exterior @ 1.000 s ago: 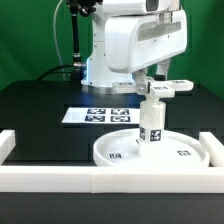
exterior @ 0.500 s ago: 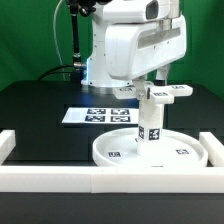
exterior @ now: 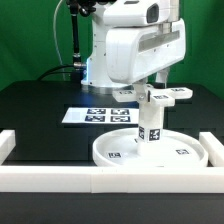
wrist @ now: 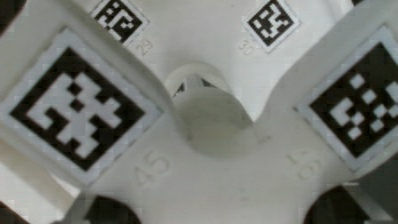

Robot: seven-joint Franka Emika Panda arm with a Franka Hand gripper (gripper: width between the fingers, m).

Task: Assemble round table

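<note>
Gripper: we see the white arm's two-finger gripper [exterior: 148, 88] low over the kit, right at the cross-shaped base. The fingers are partly open, gripping something between them.
Base: the flat white plastic cross-shaped base [exterior: 170, 95] lies level on top of the leg. One of its arms reaches toward 3 o'clock in the exterior view. We cannot tell whether it is fully seated.
Base, wrist view: it fills the frame [wrist: 196, 120], showing a rounded hub between arms that carry black-and-white square tags.
Leg: the short white cylindrical plastic leg [exterior: 150, 126] stands upright on the disc and carries tags on its side.
Disc: the large white rimmed round plastic disc [exterior: 188, 156] lies flat, at 6 o'clock from the gripper.
Marker board: the thin white marker board [exterior: 95, 115] lies at 10 o'clock from the disc, apart from it.
Rails: the long white border rail [exterior: 60, 180] runs just beside the disc at 6 o'clock.
Table: the black table top [exterior: 40, 110] carries all of this.
</note>
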